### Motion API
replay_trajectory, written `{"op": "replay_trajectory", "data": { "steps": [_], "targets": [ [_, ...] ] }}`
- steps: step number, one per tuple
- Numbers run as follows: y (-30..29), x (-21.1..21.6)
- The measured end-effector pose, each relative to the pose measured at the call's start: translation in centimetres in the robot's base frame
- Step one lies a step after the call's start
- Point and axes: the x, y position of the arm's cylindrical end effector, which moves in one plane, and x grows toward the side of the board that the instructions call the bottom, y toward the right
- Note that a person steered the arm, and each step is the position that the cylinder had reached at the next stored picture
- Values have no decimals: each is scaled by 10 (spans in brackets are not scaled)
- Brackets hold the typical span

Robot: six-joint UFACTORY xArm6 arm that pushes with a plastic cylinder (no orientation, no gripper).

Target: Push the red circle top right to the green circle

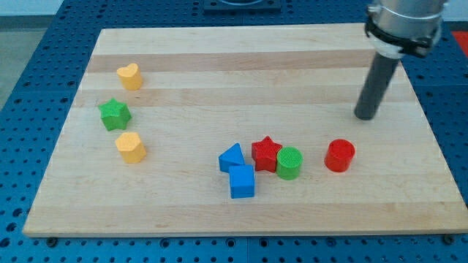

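My tip (365, 117) rests on the board, above and slightly right of the red circle (340, 155), not touching it. The green circle (289, 163) sits left, against a red star (266, 153). The arm's top is cut off.

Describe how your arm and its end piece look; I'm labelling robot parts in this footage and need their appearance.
My arm ends in a silver-grey metal cylinder ringed by a black clamp band at its lower edge. Below it hangs a straight, smooth, dark grey rod, round in section, down to my tip. No cables or markings show on it in this view. The rest of the arm is out of frame.
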Motion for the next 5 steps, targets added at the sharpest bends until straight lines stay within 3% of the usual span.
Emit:
{"op": "replay_trajectory", "data": {
  "steps": [2, 5],
  "targets": [
    [17, 58],
    [-58, 83]
  ]
}}
